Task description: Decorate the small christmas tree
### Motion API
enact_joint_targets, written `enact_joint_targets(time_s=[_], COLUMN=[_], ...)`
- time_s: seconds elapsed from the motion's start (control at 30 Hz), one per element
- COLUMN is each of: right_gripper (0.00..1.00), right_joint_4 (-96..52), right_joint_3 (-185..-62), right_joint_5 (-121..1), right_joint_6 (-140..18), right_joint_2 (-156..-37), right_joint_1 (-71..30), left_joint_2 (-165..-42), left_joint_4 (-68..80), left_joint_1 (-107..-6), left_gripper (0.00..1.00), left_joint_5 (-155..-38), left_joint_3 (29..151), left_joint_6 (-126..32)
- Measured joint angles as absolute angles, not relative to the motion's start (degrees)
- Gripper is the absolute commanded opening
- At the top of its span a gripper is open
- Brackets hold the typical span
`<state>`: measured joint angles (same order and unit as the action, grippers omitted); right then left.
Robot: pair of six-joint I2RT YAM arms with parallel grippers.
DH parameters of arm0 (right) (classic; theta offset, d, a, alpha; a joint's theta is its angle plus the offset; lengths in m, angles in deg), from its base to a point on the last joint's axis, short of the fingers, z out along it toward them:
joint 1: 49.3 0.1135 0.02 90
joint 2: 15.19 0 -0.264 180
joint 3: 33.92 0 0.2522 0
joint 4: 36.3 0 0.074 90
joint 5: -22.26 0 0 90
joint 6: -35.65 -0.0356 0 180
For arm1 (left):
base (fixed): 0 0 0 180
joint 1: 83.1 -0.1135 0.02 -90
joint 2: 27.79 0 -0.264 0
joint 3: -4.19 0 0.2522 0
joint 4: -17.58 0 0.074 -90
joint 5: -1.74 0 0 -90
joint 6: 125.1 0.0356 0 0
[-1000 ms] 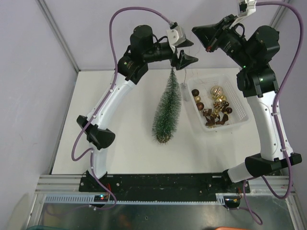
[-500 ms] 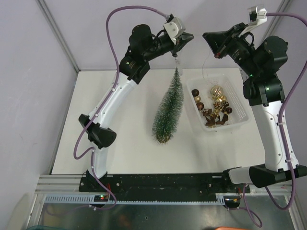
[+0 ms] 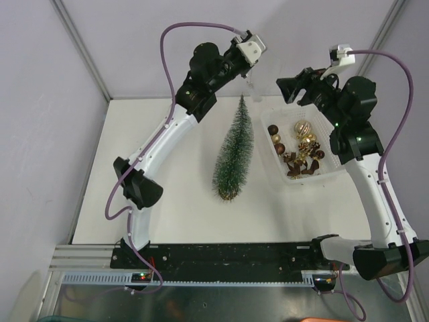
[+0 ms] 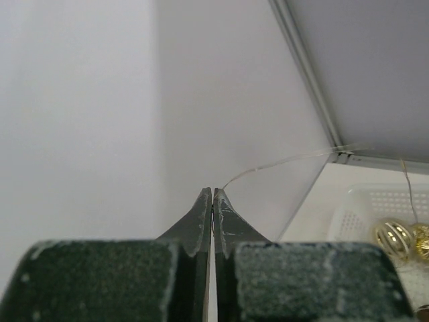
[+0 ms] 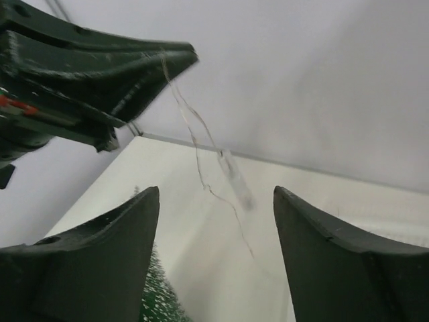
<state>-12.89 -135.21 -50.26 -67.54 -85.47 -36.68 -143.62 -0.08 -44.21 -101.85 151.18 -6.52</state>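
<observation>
The left gripper was found clamped on a thin wire; the right gripper was recorded open and empty.

white arm links, black joints, purple cables

The top external camera looks steeply down from above and behind the arm bases, taking in the whole white bench. The left wrist camera sits close behind the left arm's dark jaws, facing a pale wall corner. The white perforated plastic basket at its lower right also shows from above. The right wrist camera looks between the right arm's jaws at the left arm's jaws and the slim dark green bottle-brush tree below, both shared overhead.
</observation>
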Motion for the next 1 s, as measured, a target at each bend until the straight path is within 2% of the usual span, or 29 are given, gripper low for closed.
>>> enact_joint_targets(time_s=[0.1, 0.33, 0.6, 1.0], right_gripper=[0.82, 0.87, 0.87, 0.84], right_joint_4=[-12.91, -12.37, -11.73, -13.85], right_joint_3=[-131.34, -121.57, -109.41, -92.76], right_joint_5=[-53.19, -60.38, -67.64, -65.19], right_joint_6=[-67.54, -68.18, -70.91, -72.7], right_joint_2=[-83.98, -77.53, -72.18, -68.59], right_joint_1=[-36.86, -38.56, -42.28, -42.58], left_joint_2=[-143.49, -143.1, -141.28, -139.77], left_joint_4=[0.44, 2.17, 2.54, 3.24], left_joint_1=[-44.23, -44.53, -44.86, -45.04], left_gripper=[0.0, 0.01, 0.01, 0.01], left_joint_5=[-100.82, -99.25, -98.44, -98.31], left_joint_3=[150.34, 149.16, 148.07, 145.75], left_joint_6=[-5.61, -4.47, -4.43, -4.45])
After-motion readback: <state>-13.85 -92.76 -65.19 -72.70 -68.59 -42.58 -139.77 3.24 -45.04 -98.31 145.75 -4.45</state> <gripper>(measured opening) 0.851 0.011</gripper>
